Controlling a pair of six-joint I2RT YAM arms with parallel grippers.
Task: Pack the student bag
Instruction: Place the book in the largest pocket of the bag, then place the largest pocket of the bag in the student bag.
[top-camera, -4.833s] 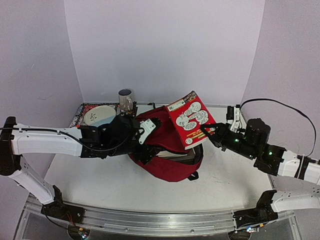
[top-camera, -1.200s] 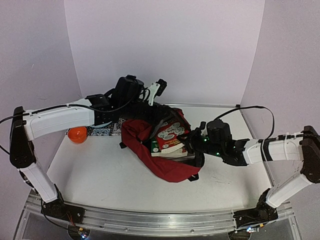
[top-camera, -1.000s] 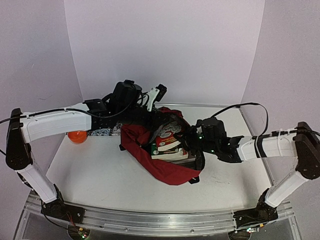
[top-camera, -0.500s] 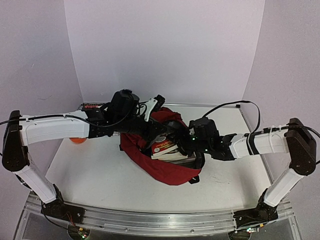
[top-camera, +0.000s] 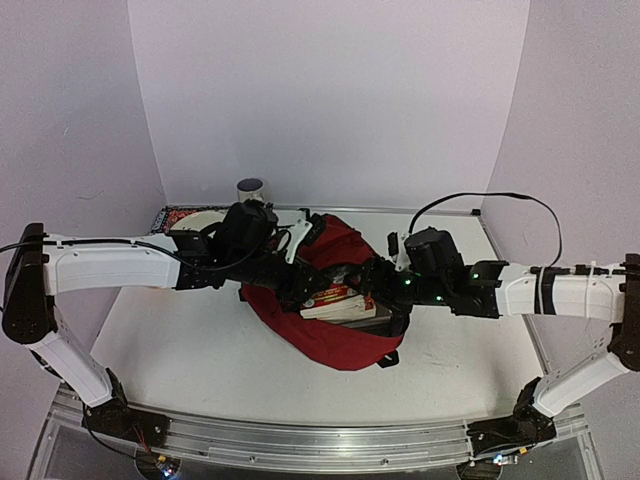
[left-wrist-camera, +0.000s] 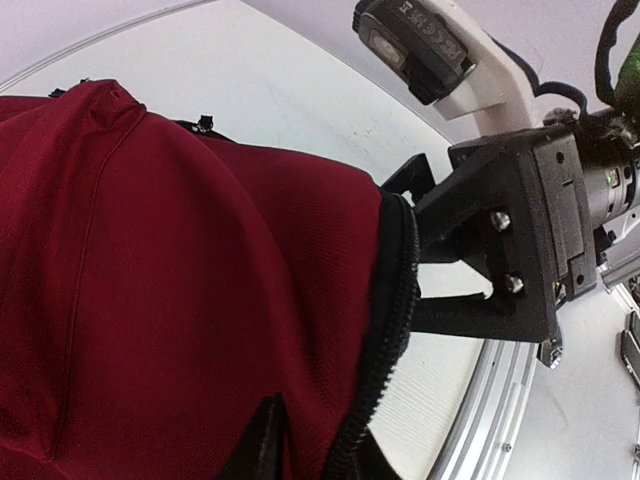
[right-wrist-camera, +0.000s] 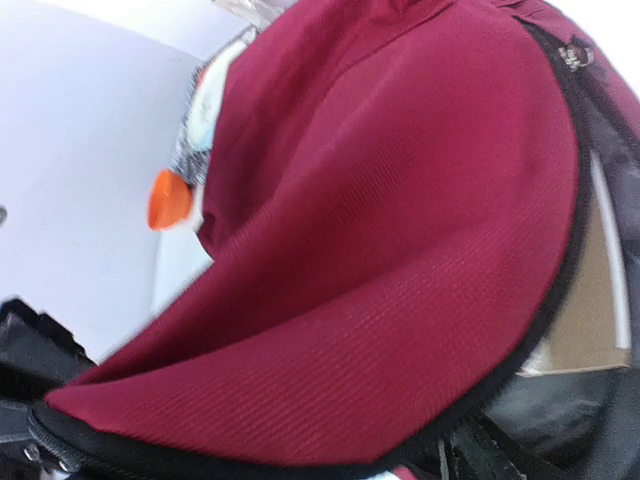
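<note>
Table (top-camera: 180, 340): student bag (top-camera: 330, 345) (books (top-camera: 335, 298) inside), left gripper (top-camera: 303, 287), right gripper (top-camera: 368, 282) at mouth.

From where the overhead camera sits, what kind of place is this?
Probably a robot lab test bench: plain lilac backdrop walls, a white table edged by a metal rail, and a left arm and right arm working on a student bag.

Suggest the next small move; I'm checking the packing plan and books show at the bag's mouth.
Probably the right end effector should nudge the red-covered book deeper into the student bag: the book and the stack under it lie exposed at the open mouth, with the left end effector opposite.
</note>
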